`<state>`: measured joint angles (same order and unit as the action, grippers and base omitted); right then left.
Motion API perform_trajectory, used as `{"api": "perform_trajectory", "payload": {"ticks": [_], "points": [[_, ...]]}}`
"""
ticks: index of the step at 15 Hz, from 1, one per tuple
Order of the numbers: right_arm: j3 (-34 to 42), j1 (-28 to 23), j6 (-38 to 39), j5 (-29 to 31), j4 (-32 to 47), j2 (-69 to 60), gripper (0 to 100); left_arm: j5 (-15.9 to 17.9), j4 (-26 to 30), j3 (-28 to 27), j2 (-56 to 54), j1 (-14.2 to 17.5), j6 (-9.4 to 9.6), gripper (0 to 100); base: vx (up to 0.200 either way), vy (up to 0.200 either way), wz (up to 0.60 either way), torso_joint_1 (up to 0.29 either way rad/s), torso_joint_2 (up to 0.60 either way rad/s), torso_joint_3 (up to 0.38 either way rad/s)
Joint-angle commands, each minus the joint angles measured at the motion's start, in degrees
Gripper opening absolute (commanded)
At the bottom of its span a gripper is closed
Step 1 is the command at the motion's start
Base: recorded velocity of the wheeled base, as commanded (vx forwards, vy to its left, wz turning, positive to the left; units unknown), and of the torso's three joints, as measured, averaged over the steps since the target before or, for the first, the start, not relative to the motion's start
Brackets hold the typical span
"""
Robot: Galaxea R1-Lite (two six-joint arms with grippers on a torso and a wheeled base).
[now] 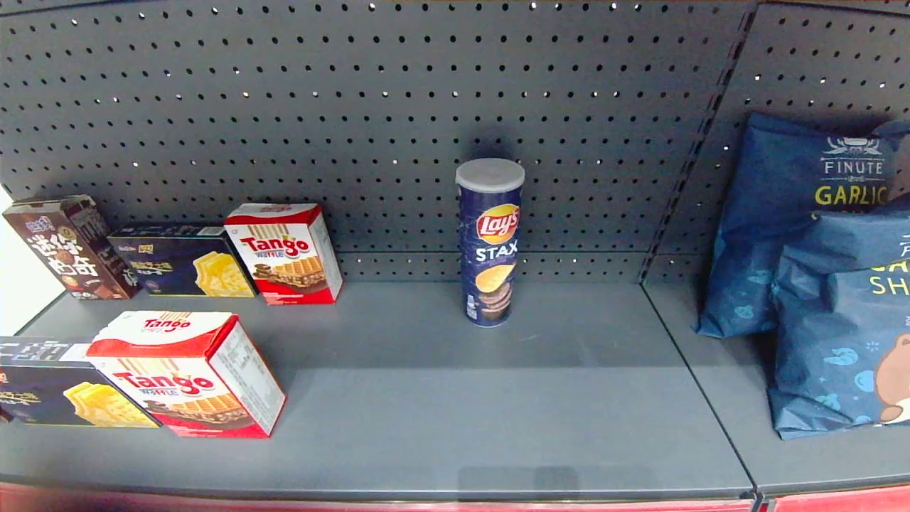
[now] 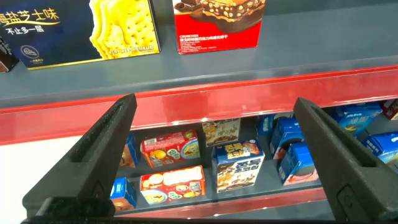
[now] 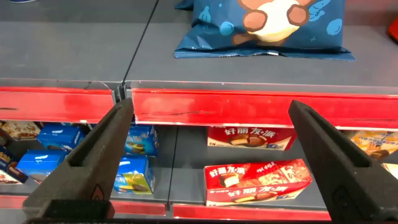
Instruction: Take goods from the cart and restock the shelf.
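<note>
A dark blue chips can (image 1: 490, 242) with a grey lid stands upright near the back of the grey shelf (image 1: 455, 412), against the pegboard. Both grippers hang in front of the shelf's red front edge, below its board. My left gripper (image 2: 211, 162) is open with nothing between its fingers, and beyond it lie the fronts of a dark cracker box (image 2: 81, 31) and a red wafer box (image 2: 217, 22). My right gripper (image 3: 214, 162) is open and empty too, facing the red edge (image 3: 261, 106) below a blue snack bag (image 3: 264, 28).
On the shelf's left sit two red wafer boxes (image 1: 284, 252) (image 1: 188, 373), dark cracker boxes (image 1: 181, 259) (image 1: 64, 384) and a brown box (image 1: 67, 245). Blue snack bags (image 1: 817, 270) fill the right bay. A lower shelf holds several small boxes (image 2: 236, 165) (image 3: 255, 180).
</note>
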<state>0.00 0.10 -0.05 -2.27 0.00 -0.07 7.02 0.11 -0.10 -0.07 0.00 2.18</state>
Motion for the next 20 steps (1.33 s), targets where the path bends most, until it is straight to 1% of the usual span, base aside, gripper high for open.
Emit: {"api": "perform_trajectory", "payload": {"ticks": [1, 3, 15, 20], "points": [[0.00, -0.01, -0.04, -0.02, 0.00, 0.07, 100, 0.01, 0.07, 0.01, 0.07, 0.00, 0.02, 100, 0.000, 0.000, 0.00, 0.000, 0.00, 0.000], [0.00, -0.01, 0.05, -0.02, 0.00, 0.07, 100, 0.01, -0.02, 0.01, 0.07, 0.00, 0.02, 100, 0.000, 0.000, 0.00, 0.000, 0.00, 0.000], [0.00, -0.01, 0.05, 0.07, 0.00, 0.07, 100, 0.01, -0.02, 0.01, 0.07, 0.00, 0.02, 100, 0.000, 0.000, 0.60, 0.004, 0.00, 0.002], [0.00, -0.01, 0.05, 0.07, 0.00, 0.07, 100, 0.10, -0.02, 0.10, 0.07, 0.00, 0.45, 100, 0.000, 0.000, 0.60, 0.001, 0.00, 0.004]]}}
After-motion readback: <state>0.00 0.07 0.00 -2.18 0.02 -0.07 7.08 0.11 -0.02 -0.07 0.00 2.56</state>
